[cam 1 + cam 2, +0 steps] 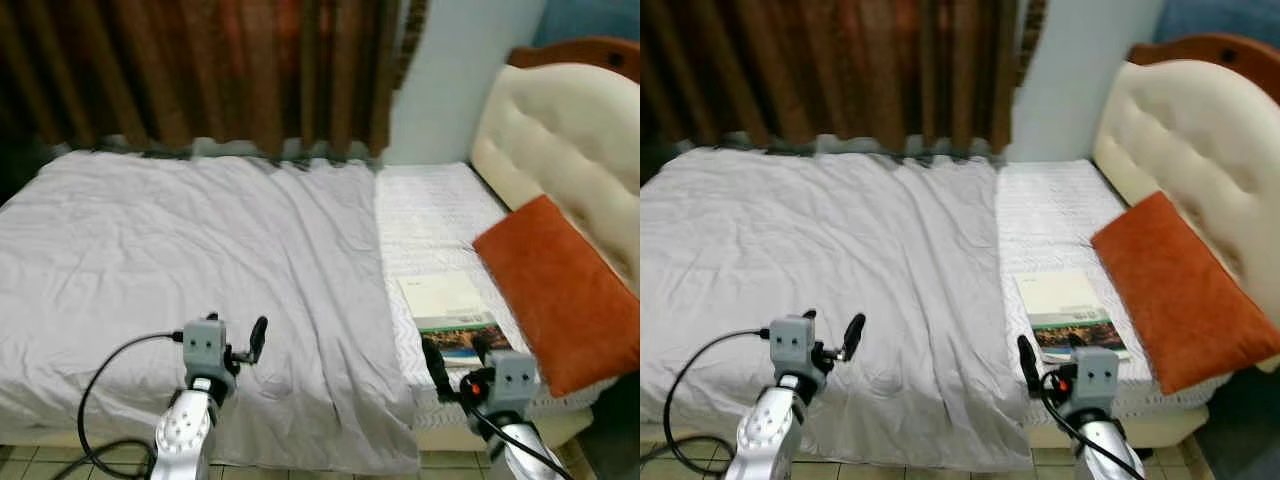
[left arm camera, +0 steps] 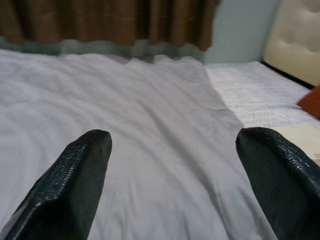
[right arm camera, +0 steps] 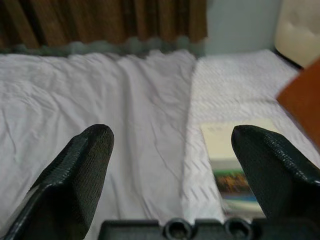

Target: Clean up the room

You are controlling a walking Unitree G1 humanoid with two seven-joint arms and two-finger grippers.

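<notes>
A grey blanket (image 1: 200, 240) lies spread and creased over most of the bed. On the bare white mattress (image 1: 430, 215) to its right rests a book (image 1: 452, 312) with a pale cover and a landscape picture, beside an orange pillow (image 1: 560, 290). My left gripper (image 1: 238, 335) hovers open over the blanket's near edge, with nothing between its fingers (image 2: 75, 185). My right gripper (image 1: 457, 358) is open just in front of the book's near end, which also shows between its fingers (image 3: 270, 170) in the right wrist view.
A cream tufted headboard (image 1: 570, 130) with a wooden frame stands at the right. Brown curtains (image 1: 200, 70) hang behind the bed's far side, next to a pale wall (image 1: 450, 80). Tiled floor (image 1: 30, 462) shows below the bed's near edge.
</notes>
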